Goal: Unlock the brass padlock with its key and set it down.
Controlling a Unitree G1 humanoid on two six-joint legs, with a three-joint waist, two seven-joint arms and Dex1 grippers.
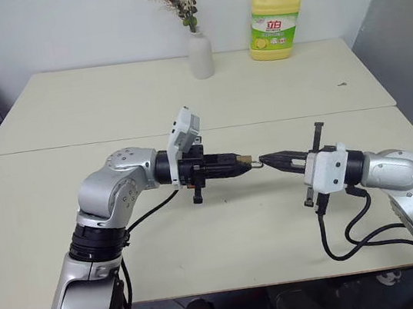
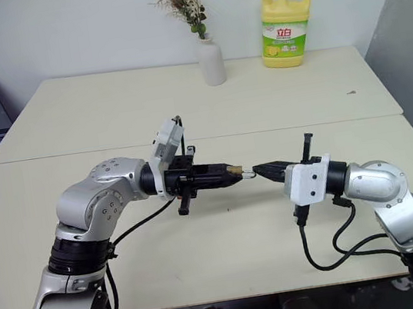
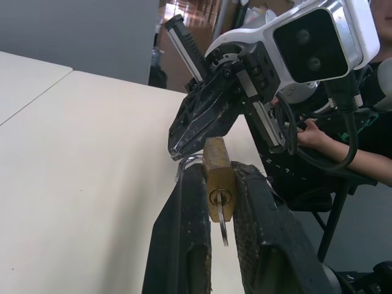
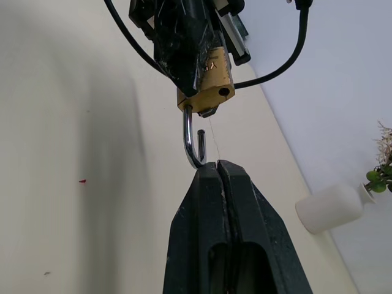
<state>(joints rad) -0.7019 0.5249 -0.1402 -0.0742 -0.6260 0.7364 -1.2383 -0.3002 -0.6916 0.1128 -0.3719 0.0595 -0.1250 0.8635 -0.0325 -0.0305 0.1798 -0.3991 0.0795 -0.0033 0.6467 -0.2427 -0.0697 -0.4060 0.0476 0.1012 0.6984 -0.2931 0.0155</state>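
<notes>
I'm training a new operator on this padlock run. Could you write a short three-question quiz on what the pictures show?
1. True or false: the brass padlock lies on the table.
2. How does the shackle stand? A) closed in the body B) swung open, one end free C) removed
3. Fill in: the key sits in the padlock's ____.

Key:
1. False: the left gripper holds it in the air, between its fingers.
2. B: one leg is out of the body, and the shut right gripper only touches the shackle's bend.
3. Keyhole.
</notes>
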